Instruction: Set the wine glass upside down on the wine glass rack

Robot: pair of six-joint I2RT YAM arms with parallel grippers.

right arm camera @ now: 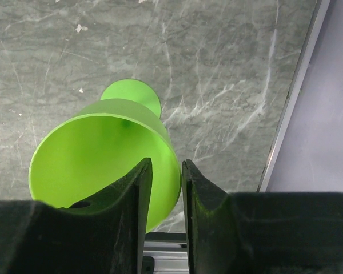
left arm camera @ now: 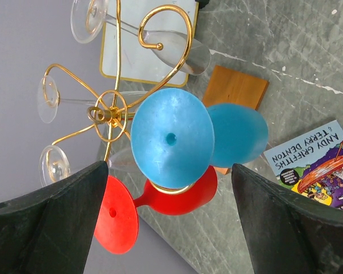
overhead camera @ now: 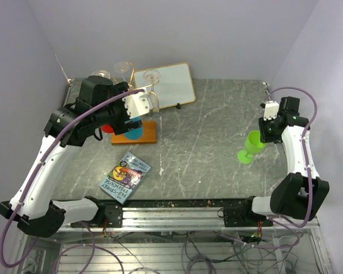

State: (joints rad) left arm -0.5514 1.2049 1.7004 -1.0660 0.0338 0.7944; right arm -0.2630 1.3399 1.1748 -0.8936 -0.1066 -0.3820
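While a gray, white-veined table fills most of the overhead view, two white-and-black arms reach over it from the near edge. The left arm bends toward the far left corner, and the right arm folds back along the right side. A white framed board lies at the far edge, just behind the wine glass rack. The rack's gold wire scrolls rise from a central stem on an orange-brown wooden base.

An illustrated paperback book lies flat near the left arm's base, apart from the rack. On the rack, a blue glass hangs upside down with its round foot toward the left wrist camera. A red glass hangs beside and below it, and several clear glasses sit in other scrolls.

The green wine glass stands mouth-up at the right side of the table, well apart from the rack, with its foot appearing to rest on the surface. The left gripper hangs above the rack with its fingers spread wide and nothing between them. The right gripper is closing on the green glass at its rim, with one finger inside the bowl and the other just outside the wall.
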